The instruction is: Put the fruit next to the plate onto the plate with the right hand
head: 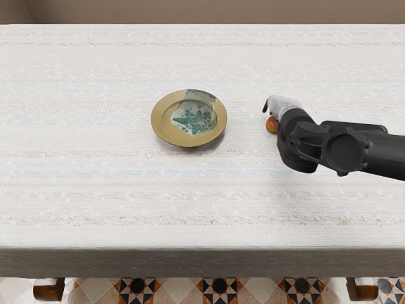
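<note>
Beside plate point(161, 120): fruit point(271, 125), perhaps within right hand point(279, 107)

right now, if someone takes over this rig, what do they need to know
Right hand: comes in from the right edge and sits over the fruit; the view does not show whether it grips it.
Left hand: not in view.
Fruit: looks to rest on the table, right of the plate and apart from it, partly hidden by the hand.
Plate: holds no fruit.
Done: the hand is at the fruit.
Left: confirm the grasp, lift, carry to the plate, set down.
</note>
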You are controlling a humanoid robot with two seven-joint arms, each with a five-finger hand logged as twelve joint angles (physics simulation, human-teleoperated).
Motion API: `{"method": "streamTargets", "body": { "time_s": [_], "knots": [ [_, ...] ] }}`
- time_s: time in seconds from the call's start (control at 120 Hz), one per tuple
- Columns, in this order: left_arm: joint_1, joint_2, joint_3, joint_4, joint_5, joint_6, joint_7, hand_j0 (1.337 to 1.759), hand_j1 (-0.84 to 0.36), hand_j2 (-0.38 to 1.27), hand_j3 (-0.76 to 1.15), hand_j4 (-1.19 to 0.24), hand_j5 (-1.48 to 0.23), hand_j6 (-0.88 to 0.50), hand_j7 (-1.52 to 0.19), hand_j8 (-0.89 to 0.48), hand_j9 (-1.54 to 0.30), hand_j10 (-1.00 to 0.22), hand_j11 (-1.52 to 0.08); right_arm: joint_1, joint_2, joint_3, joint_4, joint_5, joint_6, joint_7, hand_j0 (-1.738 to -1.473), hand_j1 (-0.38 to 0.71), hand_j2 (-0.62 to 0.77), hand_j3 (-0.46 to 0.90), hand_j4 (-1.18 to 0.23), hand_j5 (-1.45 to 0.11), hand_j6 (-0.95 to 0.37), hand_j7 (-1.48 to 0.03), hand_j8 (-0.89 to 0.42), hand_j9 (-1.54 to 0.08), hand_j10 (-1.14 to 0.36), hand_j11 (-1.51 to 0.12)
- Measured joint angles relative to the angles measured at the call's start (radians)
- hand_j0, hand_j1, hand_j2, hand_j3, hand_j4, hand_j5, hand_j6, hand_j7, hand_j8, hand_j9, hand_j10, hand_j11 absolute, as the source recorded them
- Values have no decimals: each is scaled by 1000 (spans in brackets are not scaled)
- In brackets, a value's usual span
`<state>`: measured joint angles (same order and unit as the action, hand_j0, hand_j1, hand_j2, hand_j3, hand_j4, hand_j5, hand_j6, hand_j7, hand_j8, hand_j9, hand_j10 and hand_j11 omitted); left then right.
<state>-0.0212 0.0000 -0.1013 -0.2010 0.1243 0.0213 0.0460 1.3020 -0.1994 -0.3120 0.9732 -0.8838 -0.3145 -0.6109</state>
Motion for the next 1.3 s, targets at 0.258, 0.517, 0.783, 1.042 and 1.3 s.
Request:
{"method": "streamTargets", "body": {
  "time_s": [0.258, 0.517, 0.783, 1.042, 1.3],
  "knots": [
    [0, 0, 0, 0, 0, 0, 0, 1658, 349, 0, 0, 0, 0, 0, 0, 0, 0, 0, 0, 0, 25, -5, -55, -4, 0, 0, -1658, 121, -76, 0, -394, -511, -395, -511, -395, -511, -394, -511],
    [0, 0, 0, 0, 0, 0, 0, 1658, 349, 0, 0, 0, 0, 0, 0, 0, 0, 0, 0, -4, 56, -11, -82, -4, 0, -1, -1658, 165, -87, 0, -425, -551, -426, -550, -426, -549, -426, -548],
    [1, 0, 0, 0, 0, 0, 0, 1658, 349, 0, 0, 0, 0, 0, 0, 0, 0, 0, 0, -16, 65, -11, -84, -5, 0, -1, -1657, 231, -137, 0, -462, -590, -461, -593, -439, -596, -459, -595],
    [0, 0, 0, 0, 0, 0, 0, 1658, 349, 0, 0, 0, 0, 0, 0, 0, 0, 0, 0, -24, 66, -6, -85, -5, 6, -1, -1652, 285, -51, 0, -597, -720, -383, -745, -361, -746, -583, -744],
    [1, 0, 0, 0, 0, 0, 0, 1658, 349, 0, 0, 0, 0, 0, 0, 0, 0, 0, 0, -14, 64, -1, -85, 0, 13, 0, -1653, 277, 181, 0, -650, -847, -459, -844, -418, -859, -660, -858]
  ]
}}
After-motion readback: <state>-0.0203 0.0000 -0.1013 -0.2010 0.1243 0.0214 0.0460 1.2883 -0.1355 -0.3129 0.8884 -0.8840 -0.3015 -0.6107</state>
